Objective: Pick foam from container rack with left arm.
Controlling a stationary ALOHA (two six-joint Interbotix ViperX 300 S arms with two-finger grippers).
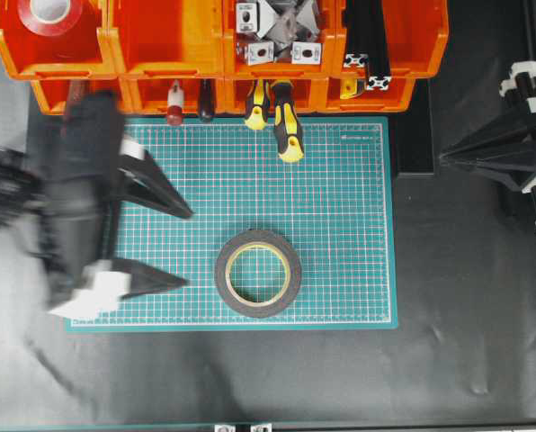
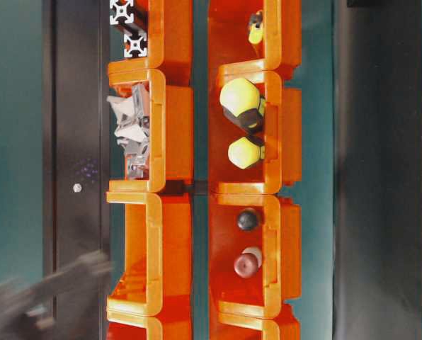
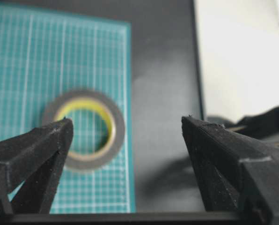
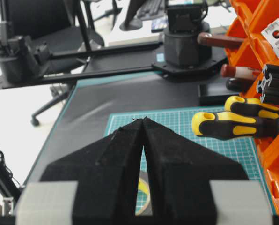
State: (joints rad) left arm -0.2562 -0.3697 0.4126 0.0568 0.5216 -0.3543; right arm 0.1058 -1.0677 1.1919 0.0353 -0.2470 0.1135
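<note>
The foam (image 1: 258, 274), a dark grey ring with a yellow-cream liner, lies flat on the green cutting mat (image 1: 340, 225), in front of the orange container rack (image 1: 160, 45). My left gripper (image 1: 185, 249) is open and empty, blurred by motion, just left of the foam and apart from it. In the left wrist view the foam (image 3: 118, 126) lies beyond the left finger, with the open gripper (image 3: 128, 119) above the mat's edge. My right gripper (image 1: 443, 157) is shut and empty at the right, off the mat. In the right wrist view the gripper (image 4: 143, 119) is shut, and the foam (image 4: 144, 190) shows through the gap.
The rack holds a red tape roll (image 1: 55, 13), metal brackets (image 1: 277, 31), black extrusions (image 1: 367, 40) and yellow-black screwdrivers (image 1: 286, 117) that stick out over the mat. The rack also fills the table-level view (image 2: 168, 127). Black table cloth (image 1: 466, 297) surrounds the mat.
</note>
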